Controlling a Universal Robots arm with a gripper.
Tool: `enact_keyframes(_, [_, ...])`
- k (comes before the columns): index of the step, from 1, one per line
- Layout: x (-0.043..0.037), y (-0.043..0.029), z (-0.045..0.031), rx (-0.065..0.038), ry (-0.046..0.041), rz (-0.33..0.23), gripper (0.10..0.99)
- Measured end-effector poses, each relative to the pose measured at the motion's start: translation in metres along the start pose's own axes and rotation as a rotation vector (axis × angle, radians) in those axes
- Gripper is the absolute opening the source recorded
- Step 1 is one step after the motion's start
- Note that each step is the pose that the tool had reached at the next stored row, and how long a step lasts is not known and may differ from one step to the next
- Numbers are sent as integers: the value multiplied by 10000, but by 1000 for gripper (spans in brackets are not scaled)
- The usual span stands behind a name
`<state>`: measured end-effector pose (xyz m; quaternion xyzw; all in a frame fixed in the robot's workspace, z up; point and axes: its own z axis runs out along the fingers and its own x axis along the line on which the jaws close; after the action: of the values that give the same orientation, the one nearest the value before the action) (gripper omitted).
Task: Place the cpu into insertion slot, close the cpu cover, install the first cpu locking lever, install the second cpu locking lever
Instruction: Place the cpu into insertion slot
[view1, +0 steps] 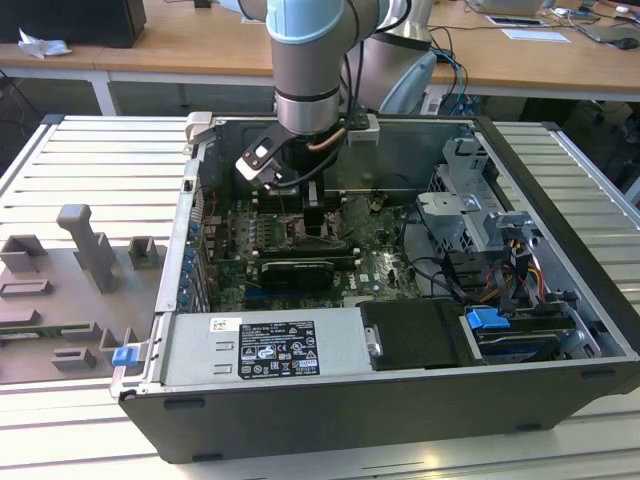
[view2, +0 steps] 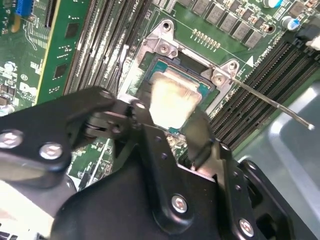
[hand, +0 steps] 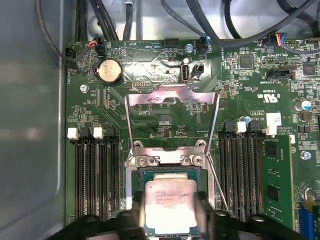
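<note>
Your arm reaches down into the open computer case (view1: 560, 190) on the slatted table (view1: 90, 160), seen here in the exterior view, with the gripper (view1: 312, 225) low over the green circuit board (view1: 385, 265). In both wrist views the fingers (view2: 200, 135) are open around the cpu (hand: 170, 205), one black finger beside each of two opposite edges of its pale metal top. The cpu (view2: 172, 97) lies flat within the insertion slot (hand: 170, 159), its green border showing just inside the slot's metal rim (view2: 165, 47). The cpu cover (hand: 172, 96) stands swung open on the far side of the slot, and the board is visible through its square window in the first wrist view. A thin locking lever (view2: 272, 102) juts out free from one corner of the slot, across the neighbouring memory slots (view2: 260, 75). Long black memory slots (hand: 95, 180) flank the slot on both sides. A round coin battery (hand: 109, 71) sits on the board beyond the raised cover.
</note>
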<state>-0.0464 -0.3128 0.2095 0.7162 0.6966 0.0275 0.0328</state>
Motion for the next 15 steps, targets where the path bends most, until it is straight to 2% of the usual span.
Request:
enact_keyframes(2, [0, 6, -4, 38, -1, 0, 475])
enact_keyframes(5, [0, 11, -6, 48, -7, 0, 294])
enact_keyframes(6, [-1, 12, -12, 51, -9, 0, 173])
enact_keyframes(7, [-1, 13, -20, 55, -8, -1, 114])
enact_keyframes(15, [-1, 15, -45, 64, -8, -1, 106])
